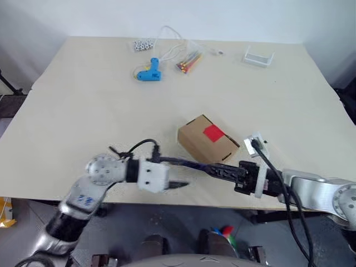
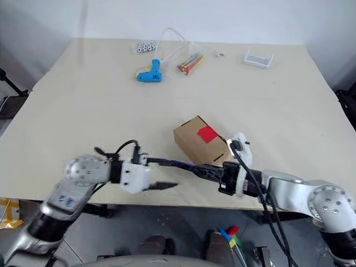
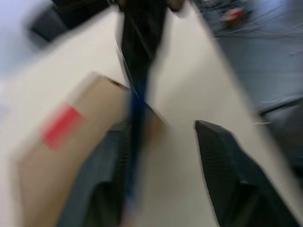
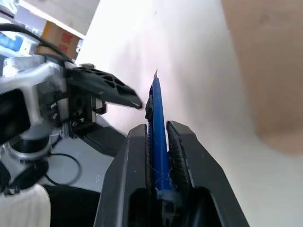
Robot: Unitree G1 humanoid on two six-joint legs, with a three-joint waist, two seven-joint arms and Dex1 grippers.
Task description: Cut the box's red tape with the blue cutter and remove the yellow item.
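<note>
The brown box [image 1: 200, 142] sits near the table's front edge with the square of red tape [image 1: 213, 132] on its lid. My right gripper [image 4: 157, 128] is shut on the blue cutter [image 4: 157, 118], which points level toward my left arm, just in front of the box. The same cutter [image 1: 186, 163] spans the gap between both hands. My left gripper [image 1: 179, 173] is open at the cutter's free end, with one finger [image 3: 106, 170] beside the blade and the other finger [image 3: 227, 165] well apart. The yellow item is on the floor at the left.
At the table's far side lie a light-blue glue gun [image 1: 149, 71], a bundle of coloured sticks [image 1: 189, 62], several small white beads [image 1: 143, 45] and a clear tray [image 1: 258, 57]. The table's front edge [image 1: 111, 197] runs right under both hands.
</note>
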